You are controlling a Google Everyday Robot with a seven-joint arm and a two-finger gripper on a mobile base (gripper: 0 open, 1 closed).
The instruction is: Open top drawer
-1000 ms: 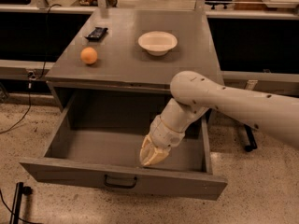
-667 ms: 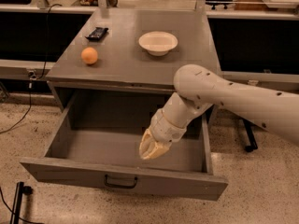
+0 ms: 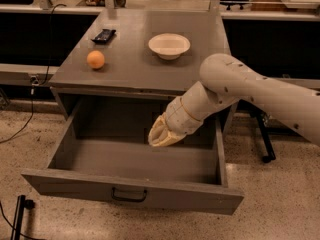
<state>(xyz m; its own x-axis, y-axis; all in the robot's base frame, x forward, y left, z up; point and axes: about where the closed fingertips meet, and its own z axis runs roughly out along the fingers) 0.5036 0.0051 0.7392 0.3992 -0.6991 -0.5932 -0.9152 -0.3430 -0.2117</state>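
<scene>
Top drawer (image 3: 125, 161) sits right under the front edge of the grey worktop (image 3: 135, 71) and it is pulled far out toward the camera. It is a deep grey metal box with a tall front panel, and a small dark handle (image 3: 129, 195) sits in the middle of that panel. Its bare floor shows, with nothing lying on the part I can see. The gripper (image 3: 154, 139) hangs inside the open drawer, up above the drawer floor and toward its right side, just below the front edge of the worktop. It points down and to the left. Its two cream fingers look pressed together with nothing between them, but that part is hard to make out. The thick white arm (image 3: 260, 91) comes in from the right and bends down past the front right corner of the worktop. On the worktop, an orange (image 3: 95, 59) rests near the left edge. A white bowl (image 3: 169, 45) stands toward the back, a bit right of the middle. A small flat black thing (image 3: 104, 35) lies near the back left corner, well apart from the bowl. The floor (image 3: 280, 204) around the cabinet is speckled stone.
</scene>
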